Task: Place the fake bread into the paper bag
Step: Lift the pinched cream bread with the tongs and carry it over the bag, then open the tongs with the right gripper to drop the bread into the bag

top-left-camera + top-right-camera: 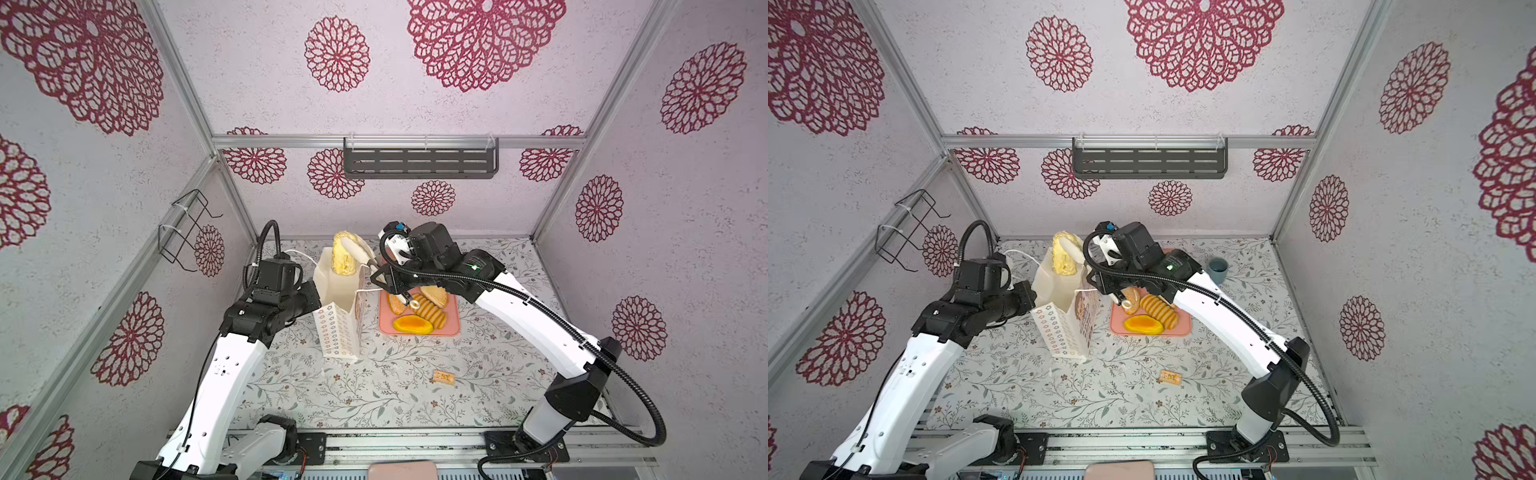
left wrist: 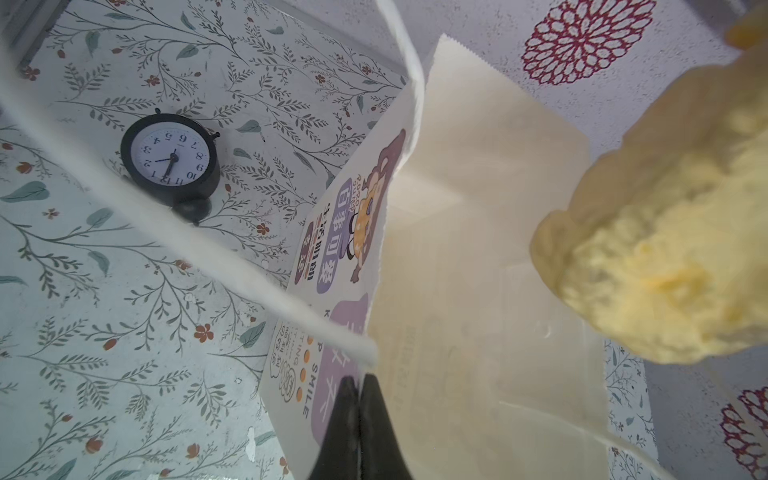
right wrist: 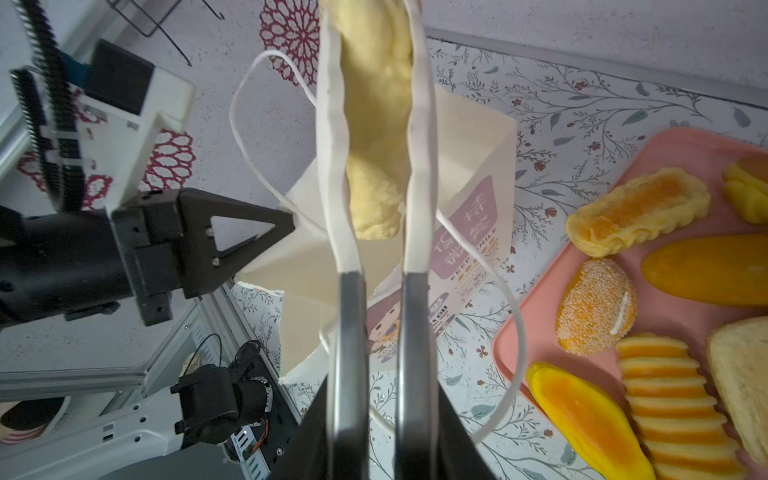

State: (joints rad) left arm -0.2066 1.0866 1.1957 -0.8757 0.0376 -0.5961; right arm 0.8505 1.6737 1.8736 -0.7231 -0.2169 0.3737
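In both top views the right arm (image 1: 519, 309) hid the tray's (image 1: 453, 326) far end and part of the tray bread (image 1: 432, 311). The left gripper's (image 2: 360, 380) tips lay hidden behind the bag (image 1: 336, 332) there. The held bread (image 3: 374, 124) ran off the right wrist view's edge, and looked blurred and cropped in the left wrist view. The bag's floor was out of sight. The block's (image 1: 444, 377) print was too small to read. A slice (image 3: 744, 386) was cut by the frame.

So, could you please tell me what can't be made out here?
- Bottom of the paper bag: both top views, hidden by its walls and the held pastry.
- Back of the tray: both top views, covered by the right arm.
- Print on the block: top views, too small.
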